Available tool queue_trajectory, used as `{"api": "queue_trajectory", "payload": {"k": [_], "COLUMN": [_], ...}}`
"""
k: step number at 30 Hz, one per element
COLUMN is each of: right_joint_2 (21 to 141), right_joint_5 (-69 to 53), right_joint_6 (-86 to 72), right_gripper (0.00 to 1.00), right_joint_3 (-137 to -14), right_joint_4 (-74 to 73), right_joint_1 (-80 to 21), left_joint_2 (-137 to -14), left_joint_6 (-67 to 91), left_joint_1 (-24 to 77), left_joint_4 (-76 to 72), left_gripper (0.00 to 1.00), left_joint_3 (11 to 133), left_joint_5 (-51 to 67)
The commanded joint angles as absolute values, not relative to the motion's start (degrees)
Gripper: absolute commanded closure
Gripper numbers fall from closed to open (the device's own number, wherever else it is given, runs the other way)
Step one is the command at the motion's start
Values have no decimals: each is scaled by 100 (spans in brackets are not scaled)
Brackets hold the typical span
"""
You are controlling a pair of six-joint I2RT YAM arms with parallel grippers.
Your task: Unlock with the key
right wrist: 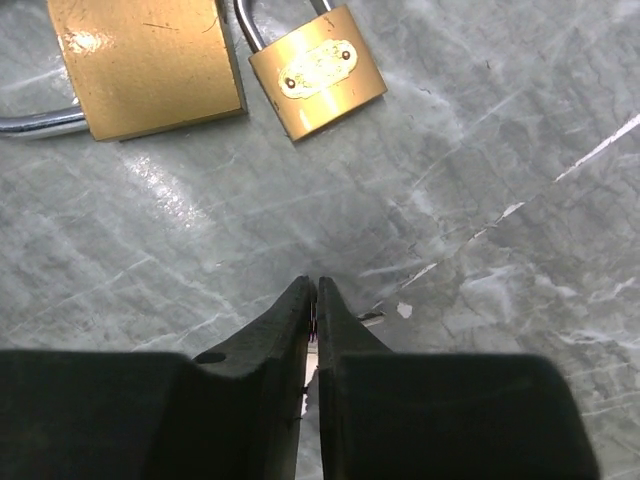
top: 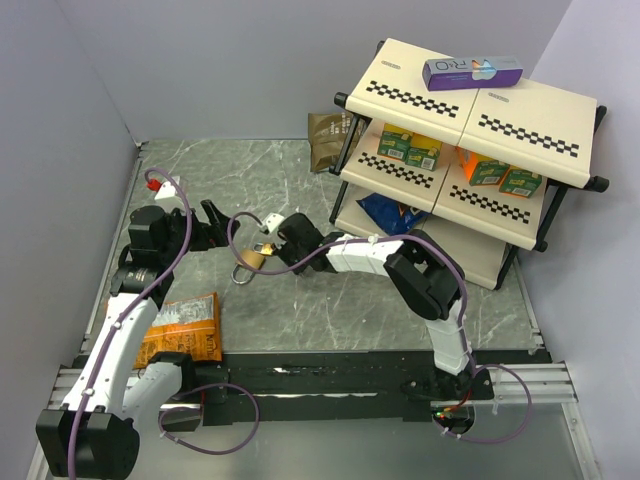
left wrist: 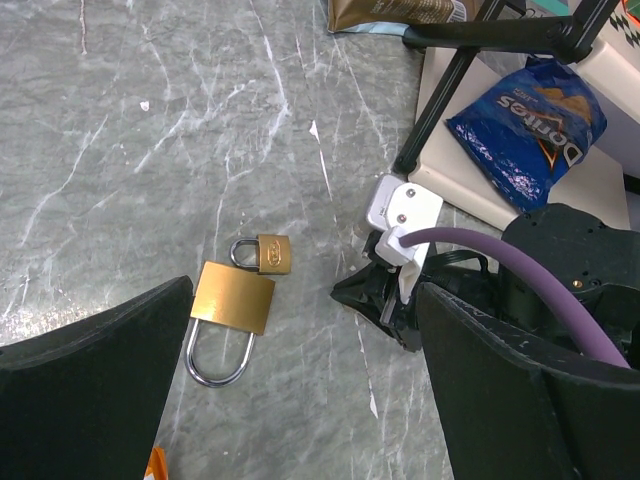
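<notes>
Two brass padlocks lie side by side on the marble table: a large one and a small one, also seen together in the top view. My right gripper is just right of them, low over the table, jaws pressed together. A thin silvery sliver, the key, sits between its fingers, and a short silvery bit sticks out beside the right finger. My left gripper hangs wide open and empty above the padlocks.
A three-tier checkered shelf stands at the back right with cartons, a purple box and a blue chip bag. A brown pouch lies behind. An orange snack bag lies at the near left.
</notes>
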State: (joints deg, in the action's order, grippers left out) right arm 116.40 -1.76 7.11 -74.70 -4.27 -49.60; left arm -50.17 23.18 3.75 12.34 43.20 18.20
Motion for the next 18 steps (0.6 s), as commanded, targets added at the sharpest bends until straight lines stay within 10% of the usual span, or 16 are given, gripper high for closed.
{"api": "queue_trajectory", "payload": {"k": [1,18], "right_joint_2": [11497,9432], "right_joint_5": [-9,-605], "right_joint_6": [484,-1089], "right_gripper": [90,100], "right_joint_3": [-7278,-6241], "right_joint_4": [-571,-563], "right_joint_1": [-4931,-4658], "left_joint_2": [-5001,-4720], "left_joint_6": [2276,2259], "left_joint_1": [343,360], "left_joint_4": [1178,660], "left_gripper": [1,0], "left_joint_3": [4456,4298], "left_joint_5": [1925,3005]}}
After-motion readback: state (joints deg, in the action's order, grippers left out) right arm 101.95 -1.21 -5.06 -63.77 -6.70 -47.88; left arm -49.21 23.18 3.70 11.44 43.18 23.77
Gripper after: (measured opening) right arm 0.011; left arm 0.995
